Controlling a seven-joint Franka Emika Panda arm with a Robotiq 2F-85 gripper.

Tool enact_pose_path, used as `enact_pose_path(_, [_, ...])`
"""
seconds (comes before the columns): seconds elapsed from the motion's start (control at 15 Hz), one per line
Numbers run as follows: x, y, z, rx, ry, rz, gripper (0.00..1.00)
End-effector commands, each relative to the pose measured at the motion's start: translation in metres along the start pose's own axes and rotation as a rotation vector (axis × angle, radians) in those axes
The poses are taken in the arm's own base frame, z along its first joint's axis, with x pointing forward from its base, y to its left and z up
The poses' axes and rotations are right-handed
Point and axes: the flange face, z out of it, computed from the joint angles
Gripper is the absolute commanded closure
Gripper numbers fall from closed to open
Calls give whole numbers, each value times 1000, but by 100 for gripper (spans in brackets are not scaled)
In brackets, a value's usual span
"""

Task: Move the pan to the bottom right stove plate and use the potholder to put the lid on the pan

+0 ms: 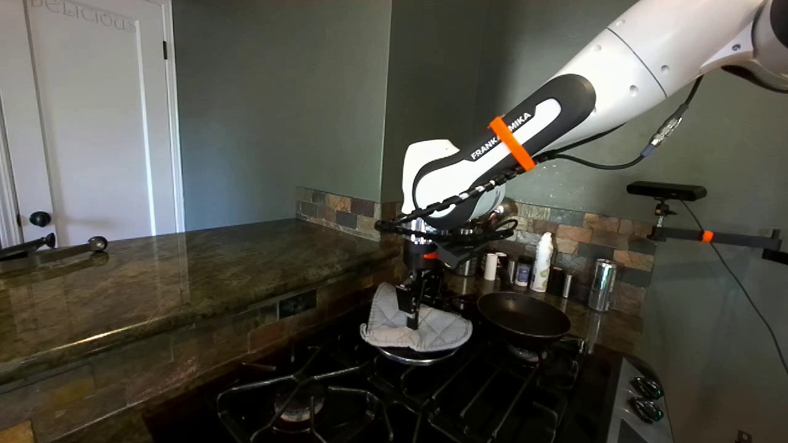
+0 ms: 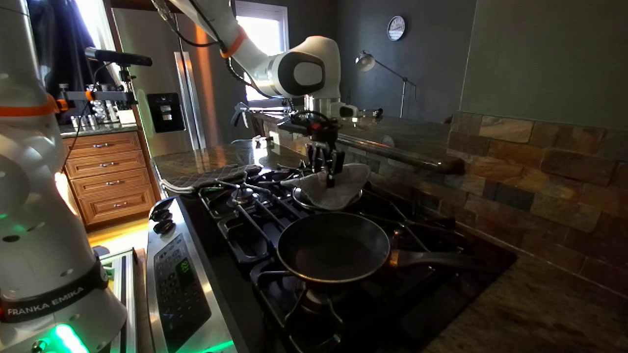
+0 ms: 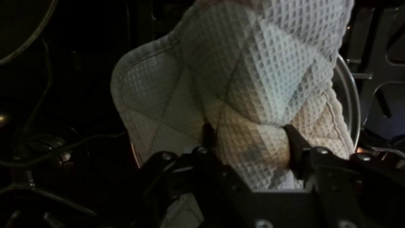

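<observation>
The dark pan [image 2: 333, 250] stands on a burner grate with its handle [image 2: 436, 260] toward the tiled wall; in an exterior view the pan [image 1: 523, 317] is beside the draped lid. Pale and quilted, the potholder [image 3: 246, 69] is folded up and drapes over the lid, whose steel rim [image 3: 349, 95] peeks out at the right of the wrist view. My gripper [image 3: 249, 134] points straight down, its fingers pressed against both sides of a bulge of cloth. The lid's knob is hidden under the cloth. Whether the lid [image 1: 418, 360] touches the grate I cannot tell.
Black stove grates [image 1: 308, 394] surround the lid. A raised stone ledge [image 1: 234, 264] runs close beside the arm. Bottles, including a white one [image 1: 542, 261], and a steel canister [image 1: 602, 284] line the back wall. A dark quilted cloth [image 2: 211, 179] lies at the stove's far edge.
</observation>
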Motion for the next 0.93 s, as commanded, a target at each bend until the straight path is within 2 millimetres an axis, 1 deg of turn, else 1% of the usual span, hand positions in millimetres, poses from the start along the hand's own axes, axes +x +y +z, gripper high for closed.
enact_pose_path(0.0, [-16, 1, -11, 3, -14, 13, 70])
enact_pose_path(0.4, [-23, 2, -17, 3, -9, 18, 70])
enact_pose_path(0.87, [-32, 9, -27, -6, -10, 35, 70])
